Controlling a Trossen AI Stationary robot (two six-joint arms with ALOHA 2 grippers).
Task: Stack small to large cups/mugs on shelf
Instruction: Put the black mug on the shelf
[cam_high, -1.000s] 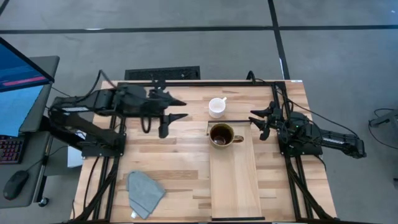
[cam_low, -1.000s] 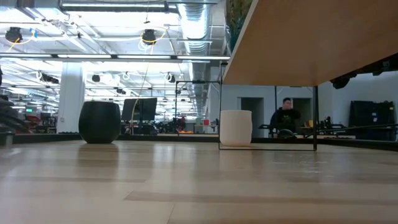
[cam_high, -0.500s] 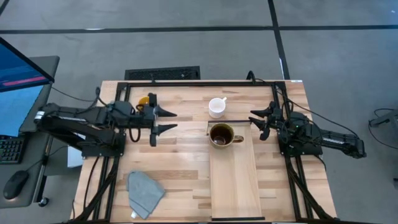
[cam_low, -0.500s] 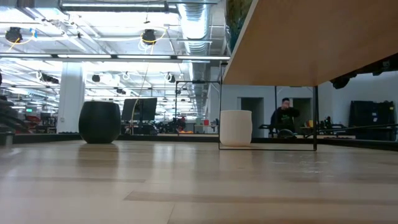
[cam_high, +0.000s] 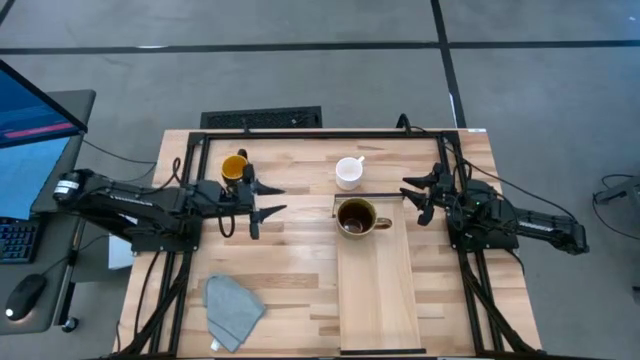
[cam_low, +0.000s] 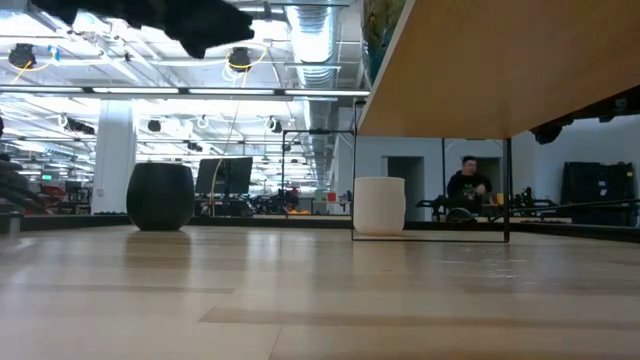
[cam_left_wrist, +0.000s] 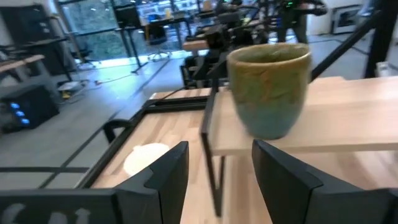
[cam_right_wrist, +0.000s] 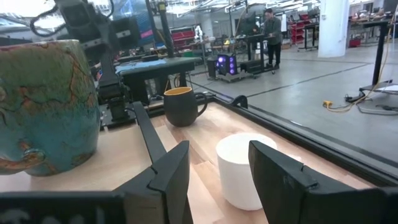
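The glossy brown mug (cam_high: 355, 217) stands on its base at the far end of the pale shelf board (cam_high: 378, 290); it also shows in the left wrist view (cam_left_wrist: 268, 87) and the right wrist view (cam_right_wrist: 46, 106). The white mug (cam_high: 349, 172) stands on the table just beyond the shelf. The dark mug with the yellow inside (cam_high: 234, 167) stands at the far left. My left gripper (cam_high: 268, 200) is open and empty, right of and nearer than the yellow mug, pointing at the shelf. My right gripper (cam_high: 410, 197) is open and empty at the shelf's far right corner.
A grey-blue cloth (cam_high: 233, 307) lies near the table's front left. The shelf stands raised on a thin dark frame (cam_low: 354, 180); its underside (cam_low: 500, 60) shows in the low view. A person (cam_low: 465, 190) sits far off in the room.
My left gripper has moved down and a little toward the near edge, staying open. The yellow mug, hidden under the arm before, now stands uncovered. The mugs have not moved.
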